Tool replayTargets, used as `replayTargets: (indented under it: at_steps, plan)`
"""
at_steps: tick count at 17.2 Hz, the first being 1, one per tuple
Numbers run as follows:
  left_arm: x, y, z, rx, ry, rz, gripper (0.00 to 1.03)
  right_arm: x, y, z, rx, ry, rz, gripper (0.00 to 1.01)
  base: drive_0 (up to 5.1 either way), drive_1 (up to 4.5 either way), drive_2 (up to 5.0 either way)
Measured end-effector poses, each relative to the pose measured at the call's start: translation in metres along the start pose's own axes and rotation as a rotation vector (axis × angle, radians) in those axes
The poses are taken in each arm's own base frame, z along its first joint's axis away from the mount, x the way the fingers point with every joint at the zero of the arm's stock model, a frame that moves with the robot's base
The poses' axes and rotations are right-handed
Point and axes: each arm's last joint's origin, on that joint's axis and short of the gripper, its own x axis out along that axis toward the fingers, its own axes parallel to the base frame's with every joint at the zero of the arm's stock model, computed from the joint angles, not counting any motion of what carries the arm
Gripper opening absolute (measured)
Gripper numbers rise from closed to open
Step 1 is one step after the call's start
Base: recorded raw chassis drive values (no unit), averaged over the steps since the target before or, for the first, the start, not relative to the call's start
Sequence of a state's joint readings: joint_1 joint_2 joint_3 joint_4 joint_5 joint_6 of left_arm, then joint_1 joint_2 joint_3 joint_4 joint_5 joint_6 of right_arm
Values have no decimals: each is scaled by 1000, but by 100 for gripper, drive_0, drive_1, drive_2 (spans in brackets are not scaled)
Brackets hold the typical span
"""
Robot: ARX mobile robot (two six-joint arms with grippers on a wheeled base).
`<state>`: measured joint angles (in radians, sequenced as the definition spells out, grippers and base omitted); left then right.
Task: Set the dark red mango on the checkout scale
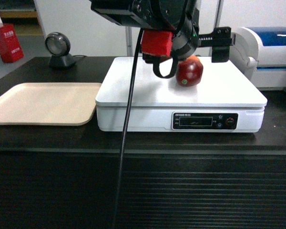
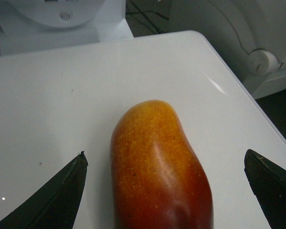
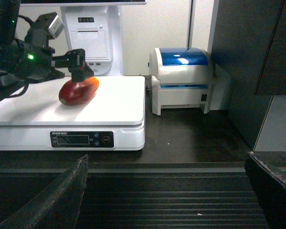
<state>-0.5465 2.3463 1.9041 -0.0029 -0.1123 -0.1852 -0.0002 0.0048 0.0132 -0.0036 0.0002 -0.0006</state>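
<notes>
— Black left fingers (image 2: pixel 62 198) fill the near corners of the wrist view, spread wide, gripping nothing?

— Yes. Between them, touching neither, lies the glossy dark red mango with an orange-yellow end (image 2: pixel 157 171), resting on the flat white rectangular scale (image 1: pixel 148 95).

— And the right fingers (image 3: pixel 52 200)?

— Also wide apart and empty, hanging before the ribbed black front of the checkout tabletop (image 3: pixel 181 200), well clear of the scale.

— Anything beside the scale?

— One beige tray (image 1: pixel 43 102), on its left.

The black worktop (image 1: pixel 38 71) carries the white scale (image 1: pixel 181 102); left of the scale lies a beige tray (image 1: pixel 43 102), right a printer (image 1: pixel 269 57).
</notes>
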Motion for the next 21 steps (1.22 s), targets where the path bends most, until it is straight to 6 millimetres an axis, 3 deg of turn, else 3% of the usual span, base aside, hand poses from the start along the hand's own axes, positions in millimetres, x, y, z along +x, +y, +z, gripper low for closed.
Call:
replayTargets:
  at_steps: [4, 6, 9, 11, 13, 15, 19, 21]
  plan:
    - [-23, -3, 20, 53, -106, -53, 98, 0, 0, 0, 0, 0, 0, 98, 0, 0, 0]
    - [-48, 5, 30, 42, -186, -101, 98, 0, 0, 0, 0, 0, 0, 98, 0, 0, 0]
    - [-96, 39, 45, -11, -294, -121, 98, 0, 0, 0, 0, 0, 0, 98, 0, 0, 0]
    - [-148, 91, 51, -84, -395, -27, 98, 0, 0, 0, 0, 0, 0, 98, 0, 0, 0]
    - [-188, 132, 37, -126, -435, 92, 98, 0, 0, 0, 0, 0, 0, 98, 0, 0, 0]
    - [-223, 158, 19, -163, -454, 174, 98, 0, 0, 0, 0, 0, 0, 98, 0, 0, 0]
    - [-281, 184, -6, -175, -501, 319, 95, 0, 0, 0, 0, 0, 0, 98, 0, 0, 0]
    - [-300, 179, -33, -65, -499, 369, 76, 0, 0, 0, 0, 0, 0, 98, 0, 0, 0]
